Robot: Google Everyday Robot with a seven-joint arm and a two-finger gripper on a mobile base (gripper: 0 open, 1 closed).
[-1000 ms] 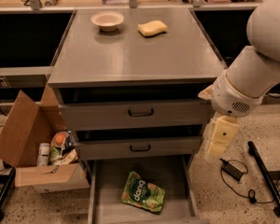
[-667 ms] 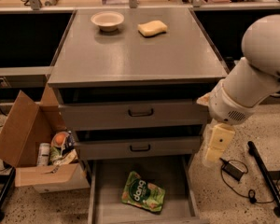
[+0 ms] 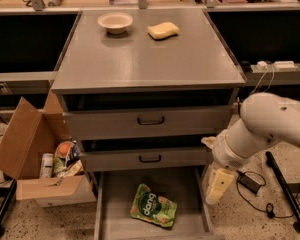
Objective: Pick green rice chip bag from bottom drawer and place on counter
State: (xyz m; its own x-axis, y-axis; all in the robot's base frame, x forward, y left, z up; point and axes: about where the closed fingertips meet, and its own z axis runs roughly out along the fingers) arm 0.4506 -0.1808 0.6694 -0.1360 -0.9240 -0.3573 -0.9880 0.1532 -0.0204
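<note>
The green rice chip bag (image 3: 153, 205) lies flat on the floor of the open bottom drawer (image 3: 119, 194), a little right of its middle, with its white "dang" lettering facing up. The grey counter (image 3: 145, 59) tops the cabinet above. My gripper (image 3: 216, 186), a pale cream piece, hangs from the white arm (image 3: 270, 126) just outside the drawer's right wall. It is to the right of the bag and above it, and it does not touch the bag.
A pale bowl (image 3: 115, 21) and a yellow sponge (image 3: 163, 30) sit at the back of the counter. The two upper drawers (image 3: 150, 120) with black handles are closed. A cardboard box (image 3: 25, 144) holding packets (image 3: 65, 159) stands at the left. Cables and a black adapter (image 3: 250, 181) lie on the floor at the right.
The arm has dropped lower and moved slightly left, bringing my gripper down beside the bottom drawer's right wall. The bag has not moved.
</note>
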